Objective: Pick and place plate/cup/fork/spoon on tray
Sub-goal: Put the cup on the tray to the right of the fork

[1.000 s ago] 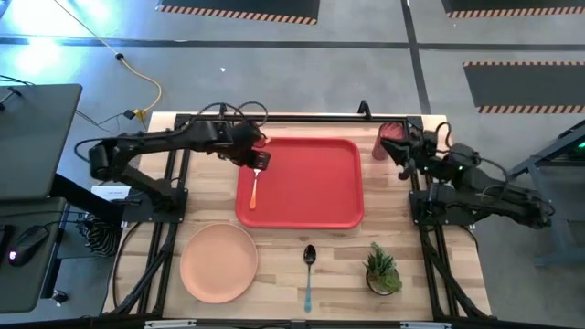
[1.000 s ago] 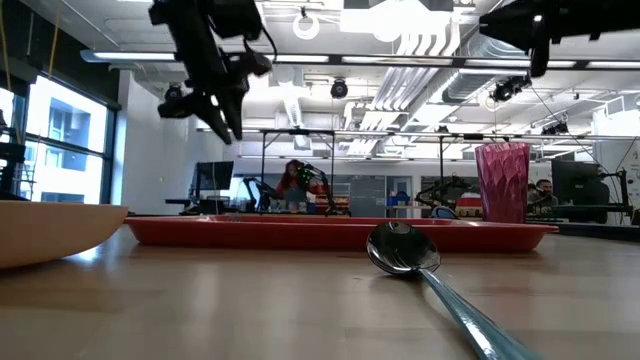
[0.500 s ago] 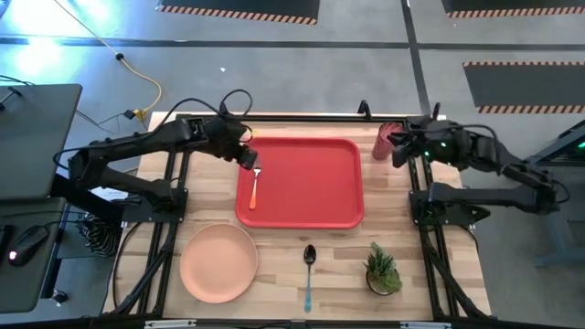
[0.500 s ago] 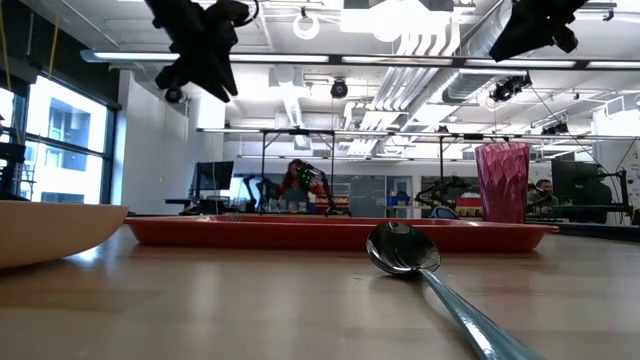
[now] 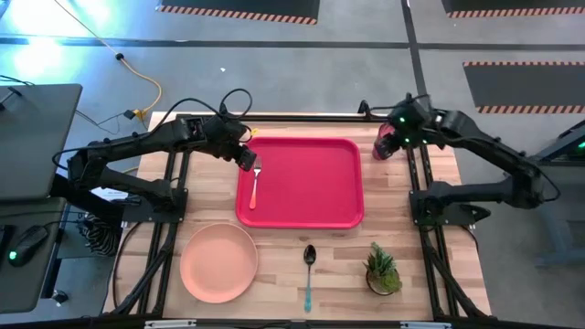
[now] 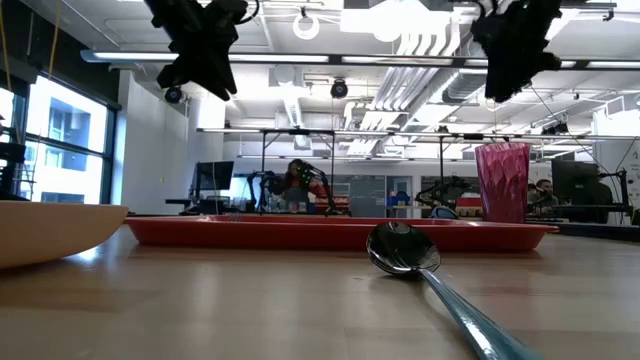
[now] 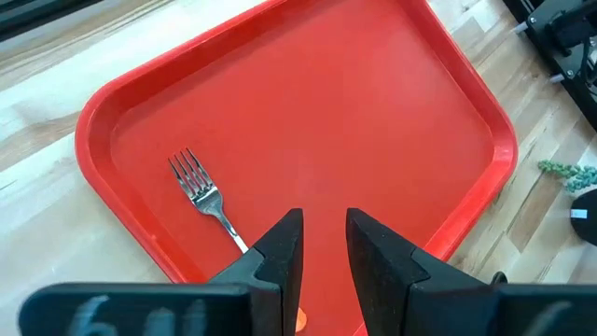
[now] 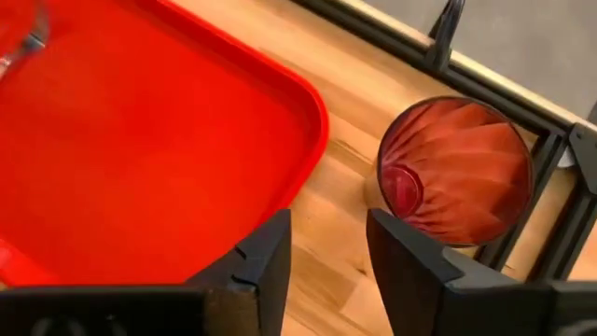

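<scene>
**Q:** Seen from the high camera, what lies on the counter [image 5: 274, 265]?

**A:** A red tray [image 5: 311, 196] sits at the centre toward the back. The orange-handled fork [image 5: 255, 185] lies inside it along its left edge. The peach plate [image 5: 218, 262] rests on the wood near the front left corner of the tray. The blue-handled spoon [image 5: 309, 274] lies in front of the tray, with a small potted plant [image 5: 382, 270] to its right. The red cup [image 5: 385, 142] stands upright just off the tray's back right corner. The left gripper [image 5: 247, 157] hangs over the tray's back left corner; the right gripper [image 5: 399, 133] is above the cup.

**Q:** And at counter height?

**A:** The spoon's bowl [image 6: 401, 250] is nearest, the plate's rim [image 6: 60, 228] at left, the tray's edge [image 6: 330, 233] behind, and the cup [image 6: 501, 182] at right. Both arms hang high above.

**Q:** The left wrist camera?

**A:** The left gripper [image 7: 324, 245] is parted with nothing between its fingers, above the tray [image 7: 392, 112], beside the fork [image 7: 207, 194].

**Q:** The right wrist camera?

**A:** The right gripper [image 8: 328, 245] is partly open and empty; the cup [image 8: 454, 173] stands on wood beside the tray's corner [image 8: 308, 112].
</scene>
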